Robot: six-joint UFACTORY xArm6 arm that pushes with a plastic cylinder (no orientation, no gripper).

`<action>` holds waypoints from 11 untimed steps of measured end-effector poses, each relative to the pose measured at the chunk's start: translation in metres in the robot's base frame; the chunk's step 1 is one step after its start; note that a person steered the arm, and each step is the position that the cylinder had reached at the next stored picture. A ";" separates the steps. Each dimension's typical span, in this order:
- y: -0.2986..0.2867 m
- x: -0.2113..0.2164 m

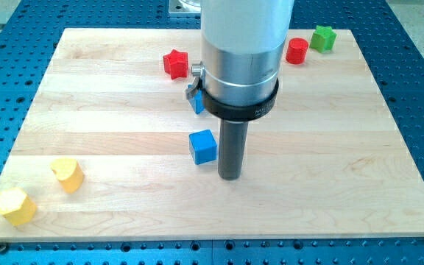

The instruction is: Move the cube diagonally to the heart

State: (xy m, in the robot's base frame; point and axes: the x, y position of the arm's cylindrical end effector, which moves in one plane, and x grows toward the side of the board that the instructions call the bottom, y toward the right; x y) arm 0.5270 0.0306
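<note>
**Blue cube just left of my tip at mid-board**

Wooden board (109,88) lies on a blue perforated table (418,88). My tip (229,177) stands on the board near its middle, slightly toward the view's bottom. I carry no hand, only the dark rod, so nothing is grasped and nothing clenched. The blue cube (203,146) sits just beside my tip on the view's left; whether the two touch I cannot tell. A second blue block (196,101) shows above the cube, half hidden behind the arm's grey housing (241,51), so its shape is unclear.

Toward the view's top, a red star (175,63) lies left of the housing, and a red cylinder (297,51) lies right of it, with a green star (322,37) just beside that at the top right corner. At the bottom left corner, well apart from the cube, lie a yellow heart (68,174) and, nearer the edge, a yellow hexagon (15,205)
</note>
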 end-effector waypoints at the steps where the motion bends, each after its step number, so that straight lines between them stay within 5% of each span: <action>1: -0.012 -0.028; 6: -0.077 0.003; 7: -0.093 -0.023; 11: -0.051 -0.039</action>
